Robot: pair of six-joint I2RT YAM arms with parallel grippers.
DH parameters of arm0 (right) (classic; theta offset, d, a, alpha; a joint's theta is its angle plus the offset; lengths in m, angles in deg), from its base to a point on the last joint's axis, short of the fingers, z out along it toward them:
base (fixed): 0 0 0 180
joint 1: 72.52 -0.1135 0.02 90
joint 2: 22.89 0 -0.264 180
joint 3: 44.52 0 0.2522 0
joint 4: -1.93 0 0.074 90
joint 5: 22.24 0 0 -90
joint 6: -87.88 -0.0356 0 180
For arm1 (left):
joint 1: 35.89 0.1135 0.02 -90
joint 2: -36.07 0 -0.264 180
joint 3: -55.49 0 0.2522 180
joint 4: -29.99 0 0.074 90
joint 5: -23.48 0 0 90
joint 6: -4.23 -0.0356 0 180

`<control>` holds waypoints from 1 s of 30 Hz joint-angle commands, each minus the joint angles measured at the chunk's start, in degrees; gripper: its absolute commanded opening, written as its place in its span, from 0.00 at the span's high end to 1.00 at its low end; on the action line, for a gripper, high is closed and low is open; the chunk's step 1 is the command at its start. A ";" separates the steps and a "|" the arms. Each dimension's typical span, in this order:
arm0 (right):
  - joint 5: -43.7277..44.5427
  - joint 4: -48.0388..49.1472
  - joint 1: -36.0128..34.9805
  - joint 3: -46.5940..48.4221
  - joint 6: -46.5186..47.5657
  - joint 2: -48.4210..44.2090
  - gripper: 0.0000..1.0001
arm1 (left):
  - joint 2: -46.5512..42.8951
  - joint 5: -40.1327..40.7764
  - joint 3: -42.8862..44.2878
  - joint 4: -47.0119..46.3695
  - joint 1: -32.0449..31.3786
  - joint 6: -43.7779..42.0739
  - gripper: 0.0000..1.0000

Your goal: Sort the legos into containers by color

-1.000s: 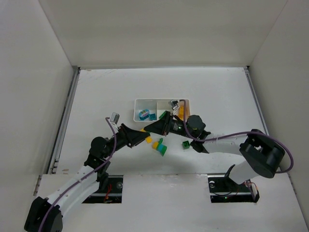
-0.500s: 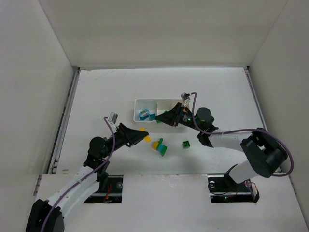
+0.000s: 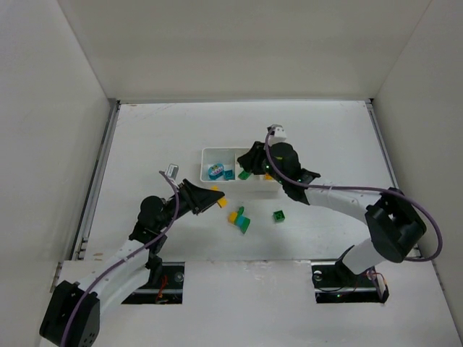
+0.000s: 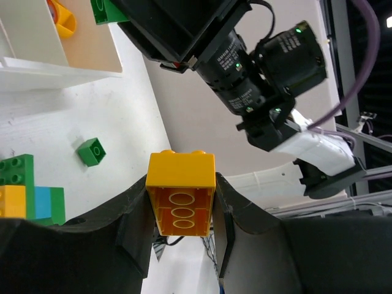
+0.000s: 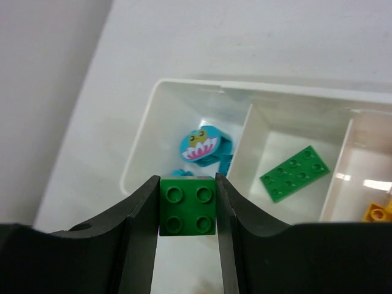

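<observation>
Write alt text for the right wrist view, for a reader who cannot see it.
The right gripper holds a green square brick between its black jaws. Beyond it lies a white tray: teal pieces in the left compartment, a flat green plate in the middle, an orange piece at right.

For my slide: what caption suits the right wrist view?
Right gripper grips a green lego above the tray holding a green plate.

This looks like a robot laboratory cell: plain white walls [image 3: 51,108] enclose a white table [image 3: 159,137] carrying two robot arms [image 3: 116,264].
</observation>
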 commanded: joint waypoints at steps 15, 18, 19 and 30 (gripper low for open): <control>18.07 -6.54 -4.28 6.58 9.15 5.50 0.35 | 7.72 4.26 8.33 -3.29 -0.82 -7.04 0.80; 15.43 -5.49 -3.41 5.27 8.01 2.69 0.32 | 9.39 4.79 9.82 -3.29 -1.79 -7.92 0.80; 15.25 -5.22 -2.97 4.48 7.83 1.47 0.33 | 10.43 5.05 10.69 -3.29 -2.32 -8.44 0.80; 19.56 -4.25 7.04 -14.32 3.88 -20.68 0.79 | 25.72 14.71 27.03 4.17 -12.77 -19.51 0.81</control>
